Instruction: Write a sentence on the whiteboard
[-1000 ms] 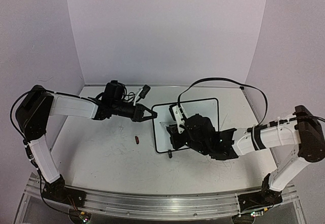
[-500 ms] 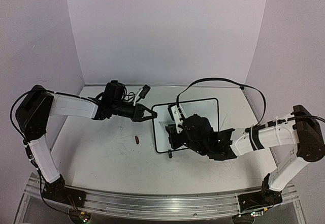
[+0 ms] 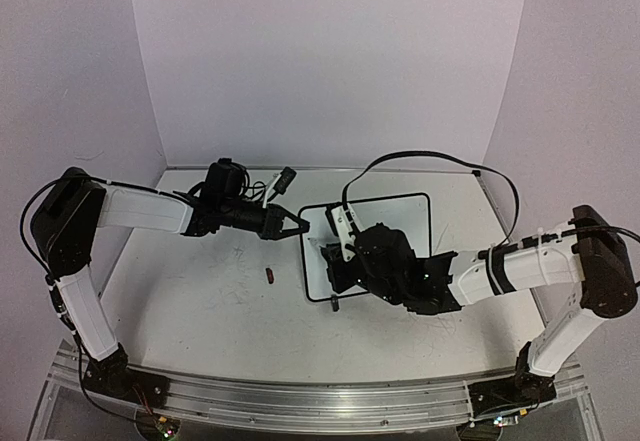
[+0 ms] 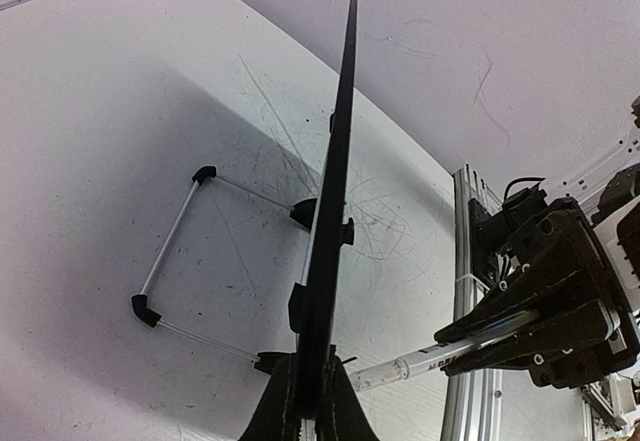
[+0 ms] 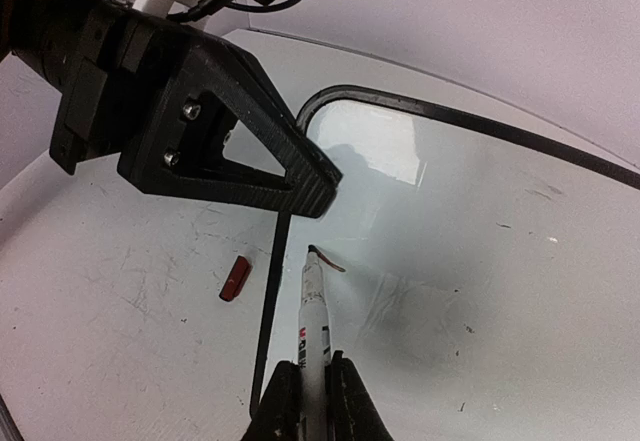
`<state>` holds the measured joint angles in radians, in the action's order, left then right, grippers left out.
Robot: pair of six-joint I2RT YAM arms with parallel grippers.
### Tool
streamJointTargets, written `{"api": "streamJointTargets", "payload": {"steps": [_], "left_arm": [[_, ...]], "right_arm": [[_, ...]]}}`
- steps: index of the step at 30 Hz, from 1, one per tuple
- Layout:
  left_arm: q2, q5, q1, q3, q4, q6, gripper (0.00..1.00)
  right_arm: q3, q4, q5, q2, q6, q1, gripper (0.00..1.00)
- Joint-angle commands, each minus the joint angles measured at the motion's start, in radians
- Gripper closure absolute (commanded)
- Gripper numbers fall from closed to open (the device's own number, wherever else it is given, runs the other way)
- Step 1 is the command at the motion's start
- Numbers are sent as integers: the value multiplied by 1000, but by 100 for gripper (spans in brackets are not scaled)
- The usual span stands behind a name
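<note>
The whiteboard (image 3: 385, 223) stands tilted on the table, its black rim toward the left. My left gripper (image 3: 298, 225) is shut on the board's left edge; in the left wrist view (image 4: 308, 401) the board (image 4: 335, 191) shows edge-on between the jaws. My right gripper (image 5: 309, 369) is shut on a white marker (image 5: 315, 311), which also shows in the left wrist view (image 4: 425, 363). The marker's tip touches the board (image 5: 470, 231) near its upper left corner. Only a short dark-red stroke (image 5: 331, 262) shows at the tip. No words of the sentence are readable.
A small red cap (image 3: 269, 275) lies on the scuffed tabletop left of the board and shows in the right wrist view (image 5: 235, 278). The board's wire stand (image 4: 170, 246) reaches behind it. The aluminium rail (image 3: 320, 401) runs along the near edge. Walls close the back and sides.
My right gripper and marker have shifted slightly left and farther back across the board. The left gripper and the board have not moved.
</note>
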<state>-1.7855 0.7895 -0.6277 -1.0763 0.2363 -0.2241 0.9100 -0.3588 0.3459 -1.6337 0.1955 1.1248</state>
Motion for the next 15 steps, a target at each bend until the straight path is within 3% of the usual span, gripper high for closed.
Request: {"api": "streamJointTargets", "payload": {"steps": [1,15], "left_arm": [[0,-65,-7,16,-61,20,100],[1,-68,-7,13,-61,22,100]], "right_arm": [[31,-13,1,-11,1,0,100],[2,0,-16,4,20,6,100]]}}
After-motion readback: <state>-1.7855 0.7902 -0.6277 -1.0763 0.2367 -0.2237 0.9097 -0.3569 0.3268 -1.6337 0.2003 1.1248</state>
